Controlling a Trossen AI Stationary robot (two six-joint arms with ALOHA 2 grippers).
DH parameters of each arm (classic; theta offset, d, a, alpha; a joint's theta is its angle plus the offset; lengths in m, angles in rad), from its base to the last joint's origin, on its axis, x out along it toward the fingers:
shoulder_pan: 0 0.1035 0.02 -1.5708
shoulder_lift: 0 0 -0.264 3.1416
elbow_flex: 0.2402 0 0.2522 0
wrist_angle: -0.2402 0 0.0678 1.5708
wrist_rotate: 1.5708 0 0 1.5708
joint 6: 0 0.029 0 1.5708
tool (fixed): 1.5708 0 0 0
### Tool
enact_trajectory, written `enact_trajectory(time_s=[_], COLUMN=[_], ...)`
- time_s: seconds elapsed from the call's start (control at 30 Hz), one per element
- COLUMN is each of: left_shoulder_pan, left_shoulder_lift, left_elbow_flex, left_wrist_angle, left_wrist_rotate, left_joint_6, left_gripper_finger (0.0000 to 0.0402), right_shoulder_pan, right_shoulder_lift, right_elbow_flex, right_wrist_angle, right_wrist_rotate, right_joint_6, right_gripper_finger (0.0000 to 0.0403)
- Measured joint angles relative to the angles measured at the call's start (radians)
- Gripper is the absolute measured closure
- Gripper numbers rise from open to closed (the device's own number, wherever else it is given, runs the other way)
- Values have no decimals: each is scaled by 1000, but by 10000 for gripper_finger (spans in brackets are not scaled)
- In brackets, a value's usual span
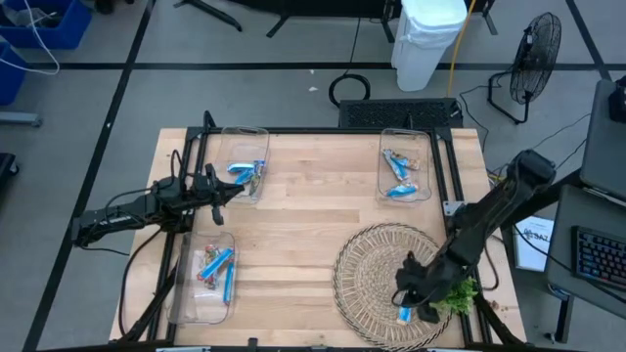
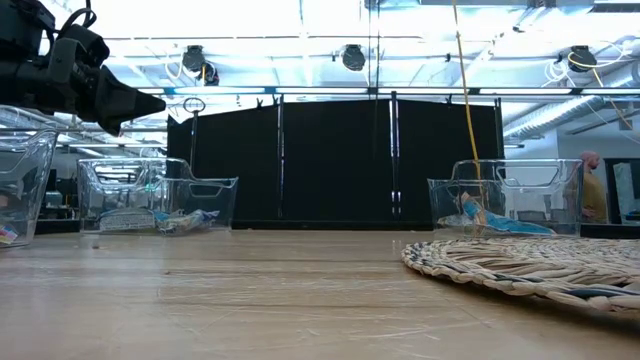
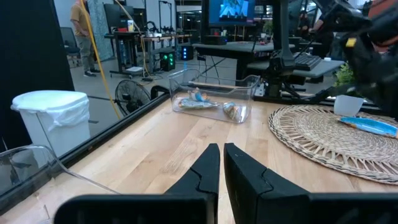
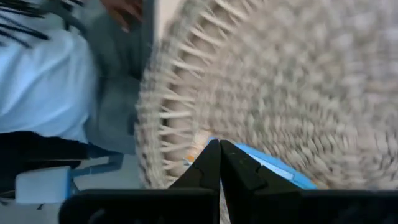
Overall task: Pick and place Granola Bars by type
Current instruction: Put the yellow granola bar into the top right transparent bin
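A blue-wrapped granola bar (image 1: 404, 314) lies on the round woven mat (image 1: 372, 264) near its front edge; it also shows in the left wrist view (image 3: 368, 125). My right gripper (image 1: 409, 298) is shut just over this bar (image 4: 277, 169). My left gripper (image 1: 235, 189) is shut and empty (image 3: 221, 155), held above the table beside the far-left clear bin (image 1: 245, 174). That bin holds blue and multicoloured bars. More bars lie in the far-right bin (image 1: 403, 168) and the near-left bin (image 1: 207, 279). My right gripper's shut fingertips (image 4: 211, 155) stand at the blue bar's long edge near its orange end (image 4: 198, 147), coming from above. The bar lies flat on the mat. I cannot tell whether the fingers touch it or hold its wrapper.
A green leafy sprig (image 1: 458, 293) lies at the mat's right side by the right arm. Bare wood (image 1: 303, 215) stretches between the bins and the mat. A black frame rail (image 1: 323, 131) runs along the table's far edge. A white bin and a fan stand on the floor beyond.
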Motion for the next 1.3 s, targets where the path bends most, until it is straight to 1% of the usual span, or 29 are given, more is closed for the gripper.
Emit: enact_trajectory(time_s=[0.13, 0.27, 0.37, 0.53, 0.7, 0.93, 1.3], left_shoulder_pan=[0, 0, 0, 0, 0, 0, 0], left_shoulder_lift=[0, 0, 0, 0, 0, 0, 0], left_elbow_flex=[0, 0, 0, 0, 0, 0, 0], left_wrist_angle=[0, 0, 0, 0, 0, 0, 0], left_wrist_rotate=[0, 0, 0, 0, 0, 0, 0], left_joint_6=[0, 0, 0, 0, 0, 0, 0], left_gripper_finger=[371, 371, 371, 371, 371, 371, 371], right_shoulder_pan=[-5, -15, -25, -45, -75, -109, -118], right_shoulder_lift=[78, 125, 145, 157, 155, 154, 156], right_elbow_flex=[0, 0, 0, 1, 3, 3, -1], right_wrist_angle=[-1, -6, -13, -80, -149, -146, -129], right_wrist_rotate=[-62, -127, -154, -152, -74, 68, 324], right_joint_6=[44, 71, 77, 74, 48, -69, -220], right_gripper_finger=[403, 403, 403, 403, 403, 403, 403])
